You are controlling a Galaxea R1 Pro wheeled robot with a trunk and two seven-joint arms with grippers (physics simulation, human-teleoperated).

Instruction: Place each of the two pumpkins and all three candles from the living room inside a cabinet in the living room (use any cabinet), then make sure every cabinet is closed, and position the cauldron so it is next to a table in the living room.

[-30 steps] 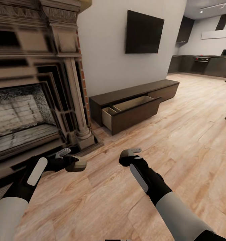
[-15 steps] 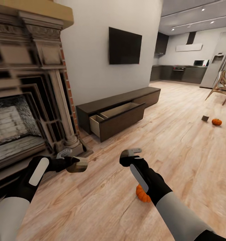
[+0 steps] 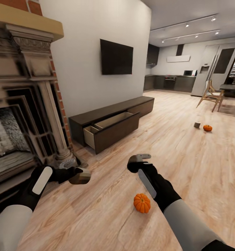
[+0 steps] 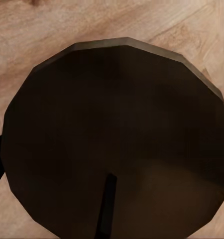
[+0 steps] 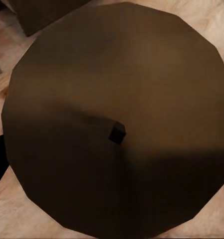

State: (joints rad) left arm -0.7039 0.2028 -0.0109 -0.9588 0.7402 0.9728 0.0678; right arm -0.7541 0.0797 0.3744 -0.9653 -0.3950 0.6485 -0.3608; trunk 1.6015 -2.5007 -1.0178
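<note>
The head view has swung right over the last second: the fireplace (image 3: 23, 104) slides toward the left edge, and the floor (image 3: 187, 164) opens up to show a near pumpkin (image 3: 142, 203) just beside the right forearm, plus a far pumpkin (image 3: 207, 128) with a third candle (image 3: 197, 124) next to it, well apart near the chair (image 3: 211, 97). That is camera motion, not things moving; I judge it as a survey that now locates the remaining items.

The left gripper (image 3: 79, 174) is closed around a left candle (image 3: 80, 177), whose flat top with its wick nearly covers the left wrist view (image 4: 117, 134). The right gripper (image 3: 140, 159) appears to grip a right candle (image 5: 117, 119) too, going by the wick-topped disc close to the right wrist camera.

The cabinet (image 3: 110, 122) runs long along the wall, away from the fireplace toward the kitchen. Its near drawer (image 3: 110, 129) stands pulled out, open face up, front panel facing the room. The left candle's axis stands roughly upright, wick end up. Both candles likely go into that drawer next.
</note>
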